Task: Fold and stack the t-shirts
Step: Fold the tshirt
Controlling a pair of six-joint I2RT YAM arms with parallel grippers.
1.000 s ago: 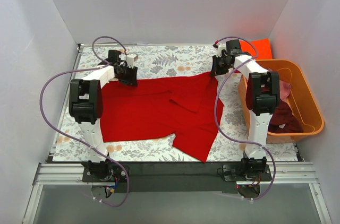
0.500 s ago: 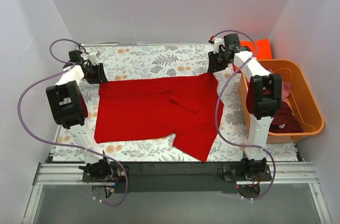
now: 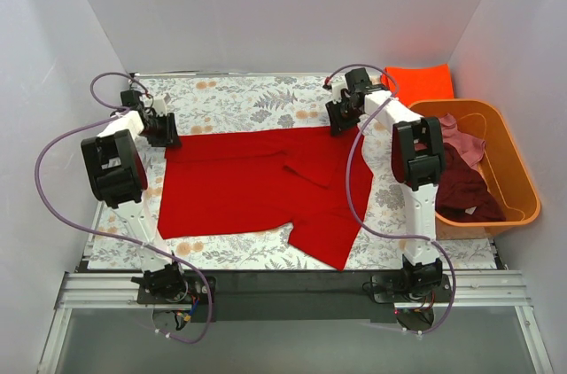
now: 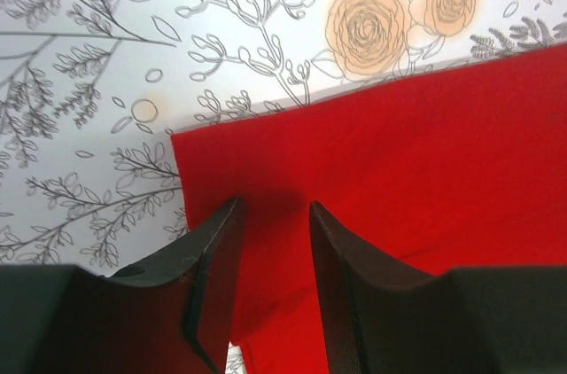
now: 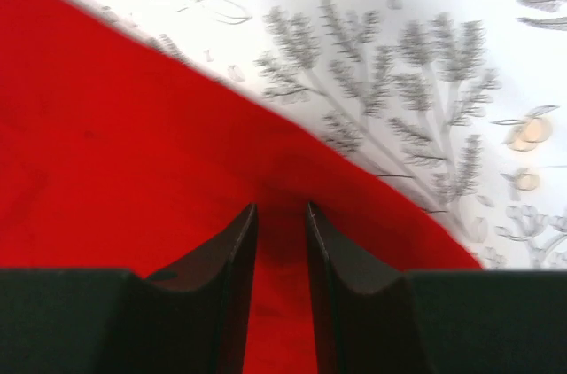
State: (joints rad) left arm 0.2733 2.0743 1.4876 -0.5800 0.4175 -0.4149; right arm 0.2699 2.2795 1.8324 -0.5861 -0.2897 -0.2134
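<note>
your left claw sits low over the upper-left corner of the bright red t-shirt. its fingers are a narrow gap apart with cloth showing between them, and you cannot tell whether it pinches. your right claw is nearly closed on the shirt's top edge, right of centre, with cloth smooth at its tips. the shirt lies spread across the middle of the floral table. an orange-red t-shirt lies folded at the upper right.
</note>
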